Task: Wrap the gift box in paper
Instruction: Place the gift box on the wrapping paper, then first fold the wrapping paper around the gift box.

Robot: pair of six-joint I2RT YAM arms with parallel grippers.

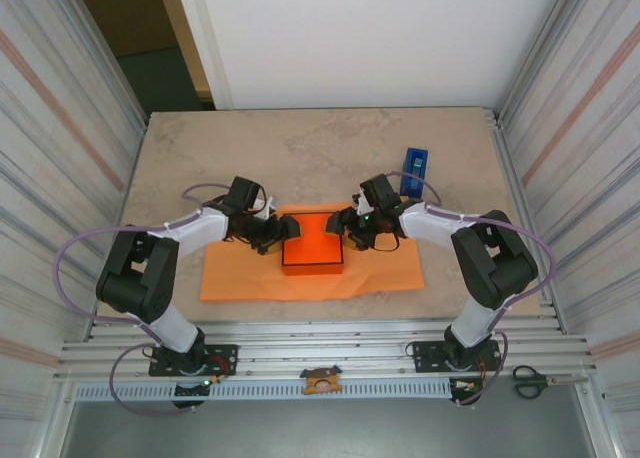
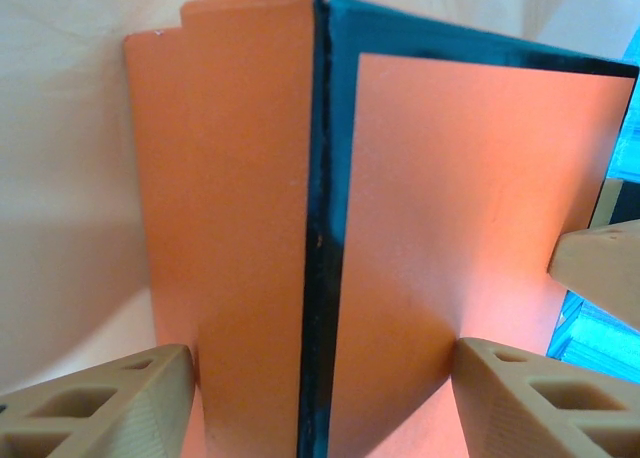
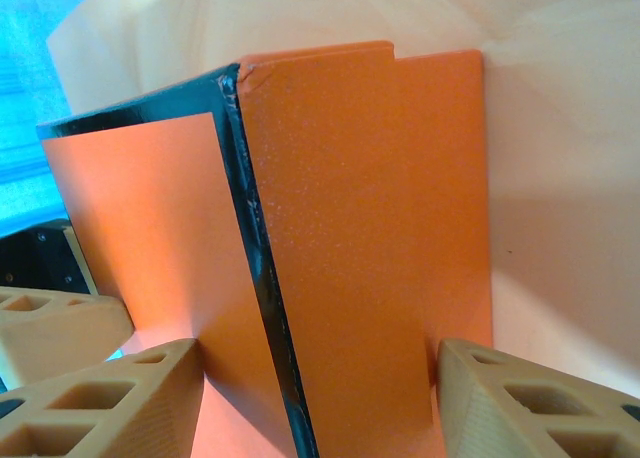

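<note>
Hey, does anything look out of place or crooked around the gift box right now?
The scissors lie off the table, on the metal rail at the near right. The gift box sits squarely on the paper, though nearer its far edge than its near one. Nothing looks spilled or torn.

Red-orange gift box (image 1: 313,250) with black edges; lighter orange paper (image 1: 240,278).

We look down from high at 6 o'clock toward 12 o'clock over the whole table (image 1: 320,148). Our wrist cameras sit tight against the box (image 1: 313,253), at its 10 and 2 o'clock, facing inward. All three views share its top.
</note>
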